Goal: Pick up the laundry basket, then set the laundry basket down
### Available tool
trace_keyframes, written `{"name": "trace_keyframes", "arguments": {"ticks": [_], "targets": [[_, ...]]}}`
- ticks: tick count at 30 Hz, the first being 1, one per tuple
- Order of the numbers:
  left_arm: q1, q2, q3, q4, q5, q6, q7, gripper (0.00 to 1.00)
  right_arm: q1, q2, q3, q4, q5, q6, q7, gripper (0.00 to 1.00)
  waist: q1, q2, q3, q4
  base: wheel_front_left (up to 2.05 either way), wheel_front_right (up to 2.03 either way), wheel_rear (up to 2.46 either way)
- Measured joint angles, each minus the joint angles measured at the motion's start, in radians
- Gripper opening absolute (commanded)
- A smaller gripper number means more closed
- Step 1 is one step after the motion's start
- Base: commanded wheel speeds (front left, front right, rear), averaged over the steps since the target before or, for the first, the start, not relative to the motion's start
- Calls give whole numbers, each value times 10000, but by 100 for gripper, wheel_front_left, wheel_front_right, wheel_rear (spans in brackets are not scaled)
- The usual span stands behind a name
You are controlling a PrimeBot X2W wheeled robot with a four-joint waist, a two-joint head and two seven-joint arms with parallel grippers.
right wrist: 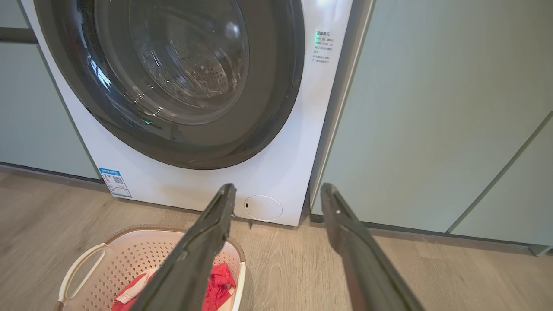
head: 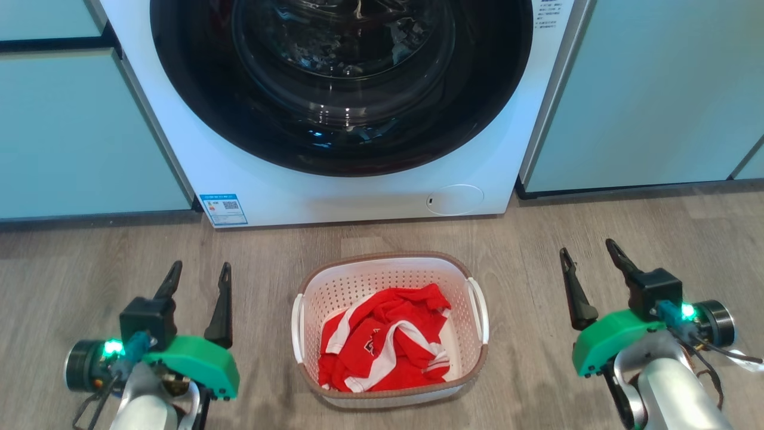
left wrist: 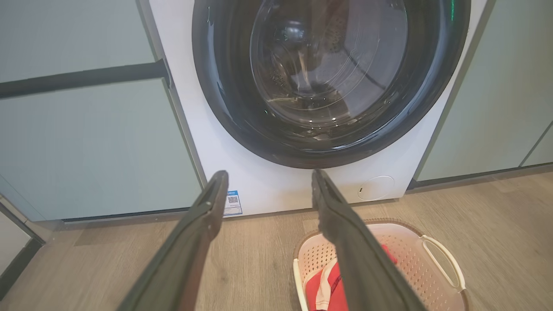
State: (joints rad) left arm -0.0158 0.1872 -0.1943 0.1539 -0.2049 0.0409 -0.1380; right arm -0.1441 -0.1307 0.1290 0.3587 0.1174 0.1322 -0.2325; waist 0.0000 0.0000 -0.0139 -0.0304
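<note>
Left hand (head: pixel 200 267) and right hand (head: pixel 587 248) hover empty, fingers spread wide, over the floor (head: pixel 89 269); the washing machine (head: pixel 358 197) stands beyond; the laundry basket (head: pixel 388 278) rests on the floor between them, about equally near each, long axis running left-to-right; a red garment (head: pixel 382 340) lies inside; white side handles (head: pixel 482 310) face the hands.

Perforated plastic laundry basket (head: pixel 391 280), red cloth (head: pixel 382 346), matt wood-grain floor (head: pixel 537 239)
</note>
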Motion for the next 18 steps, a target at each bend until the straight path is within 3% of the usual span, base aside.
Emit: {"name": "trace_keyframes", "arguments": {"ticks": [7,18], "targets": [[28,-4,-27,-111,336,123,-130,100,-6,2,46,21,-391,0,-159,100,0,0,36,0,0,0,0],[193,-50,8,-153,44,134,-130,100,-5,23,6,119,353,0,-159,100,0,0,62,19,0,0,0]]}}
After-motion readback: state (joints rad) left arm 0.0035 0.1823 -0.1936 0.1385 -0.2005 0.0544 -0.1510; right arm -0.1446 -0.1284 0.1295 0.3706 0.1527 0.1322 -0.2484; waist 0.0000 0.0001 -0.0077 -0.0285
